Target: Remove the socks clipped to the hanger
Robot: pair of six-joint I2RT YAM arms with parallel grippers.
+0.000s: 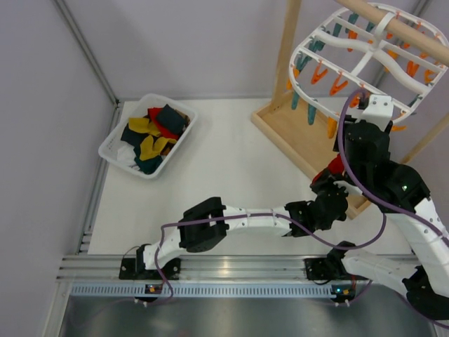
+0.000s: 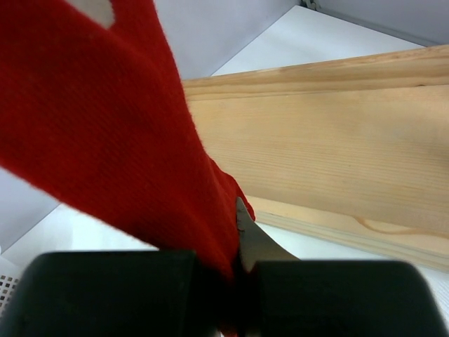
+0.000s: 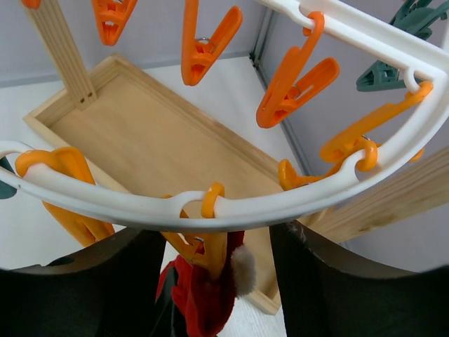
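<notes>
White table [image 1: 210, 175], grey walls. My left gripper [image 2: 237, 263] is clamped tight on the red sock [image 2: 105, 126], which hangs from an orange clip [image 3: 214, 249] under the hanger [image 3: 105, 200] rim. The right gripper [image 3: 210, 274] has its jaws half open either side of that clip, not visibly touching it. I judge I'm freeing this sock: next, pinch the clip, then draw the sock away

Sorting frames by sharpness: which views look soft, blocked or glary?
Left wrist: the red sock blocks the left half, close up. Right wrist: its fingers are dark blurs; orange clips sharp. Top external: even light, glare on the metal rail.
</notes>
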